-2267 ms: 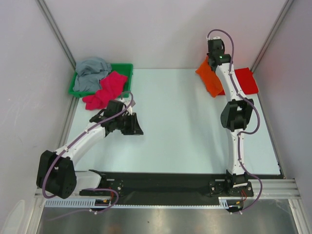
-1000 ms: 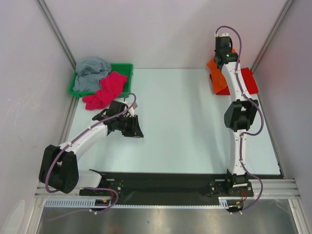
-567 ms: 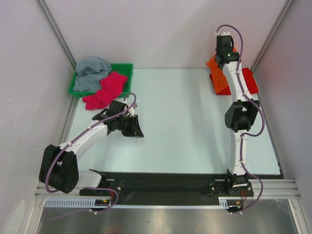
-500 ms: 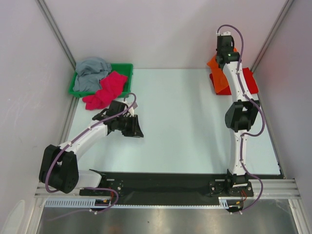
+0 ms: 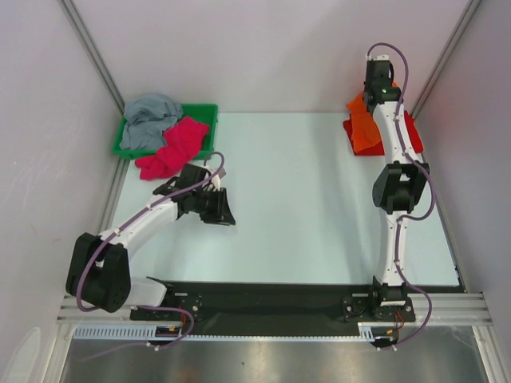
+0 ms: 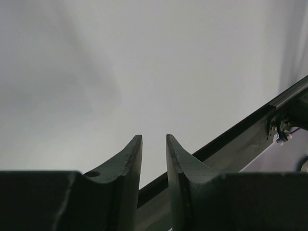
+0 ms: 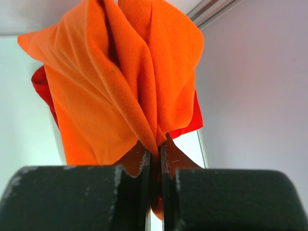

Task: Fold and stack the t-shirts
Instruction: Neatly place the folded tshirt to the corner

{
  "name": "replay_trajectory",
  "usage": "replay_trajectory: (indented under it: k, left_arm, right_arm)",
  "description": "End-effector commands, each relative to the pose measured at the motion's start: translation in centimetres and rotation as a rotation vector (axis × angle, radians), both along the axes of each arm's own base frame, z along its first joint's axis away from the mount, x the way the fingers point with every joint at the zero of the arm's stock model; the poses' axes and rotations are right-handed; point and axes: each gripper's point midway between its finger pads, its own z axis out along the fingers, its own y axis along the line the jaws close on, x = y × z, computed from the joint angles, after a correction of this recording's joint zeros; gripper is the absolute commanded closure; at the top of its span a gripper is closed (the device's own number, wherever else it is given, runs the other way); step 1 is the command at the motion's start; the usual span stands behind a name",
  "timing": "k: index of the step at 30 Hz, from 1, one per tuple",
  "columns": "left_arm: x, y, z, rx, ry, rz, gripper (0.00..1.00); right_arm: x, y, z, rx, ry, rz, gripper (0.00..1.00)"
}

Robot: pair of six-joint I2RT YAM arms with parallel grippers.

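At the far left corner of the table (image 5: pixel 295 199) sits a green tray (image 5: pixel 209 110). A grey shirt (image 5: pixel 152 120) lies crumpled in it, filling its left side and rising above the rim. A pink shirt (image 5: pixel 172 148) is bunched over the tray's front rim and spills down onto the table in front of it.

Just on the near side of the pink shirt, the left gripper (image 5: pixel 217 209) hangs low over the bare table, pointing away from the tray toward the middle. In the left wrist view its two fingers (image 6: pixel 132 154) stand a little apart, with a narrow gap and nothing between them; the pale table surface and a dark rail show beyond the left gripper (image 6: pixel 154 138).

Far to the right, the right arm reaches out to the back right corner. The right gripper (image 5: pixel 377 102) is pressed together on a fold of the orange shirt (image 5: pixel 365 132), which hangs bunched from it. The right wrist view shows the pinch clearly: the orange shirt (image 7: pixel 120 72) is caught between the fingertips of the right gripper (image 7: pixel 154 150). Under and behind it, a red shirt (image 5: pixel 412 132) lies flat on the table by the right wall, its edges (image 7: pixel 41 86) showing on both sides of the orange cloth. Whether the orange shirt's lower edge touches the red one, I cannot tell.
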Motion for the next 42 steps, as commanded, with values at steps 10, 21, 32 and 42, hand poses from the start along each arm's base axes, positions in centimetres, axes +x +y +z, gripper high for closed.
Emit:
replay_trajectory:
  k: [10,21,32,42]
  left_arm:
    - [1.2,-0.5,0.7,-0.004,-0.022,-0.024,0.69]
    - [2.1,-0.9,-0.2,0.014,0.015,-0.032,0.69]
    - [2.1,-0.6,-1.0,0.044,0.048,-0.034,0.69]
    - [1.3,0.5,-1.1,0.103,0.045,-0.030,0.70]
  right_arm:
    - [2.6,-2.4,-3.0,-0.032,-0.030,-0.059,1.00]
    - [3.5,-6.3,-4.8,-0.077,-0.050,-0.132,1.00]
    - [3.8,-8.0,-8.7,-0.101,-0.003,-0.170,0.98]
    - [4.4,-11.6,-7.8,-0.241,-0.096,-0.304,0.01]
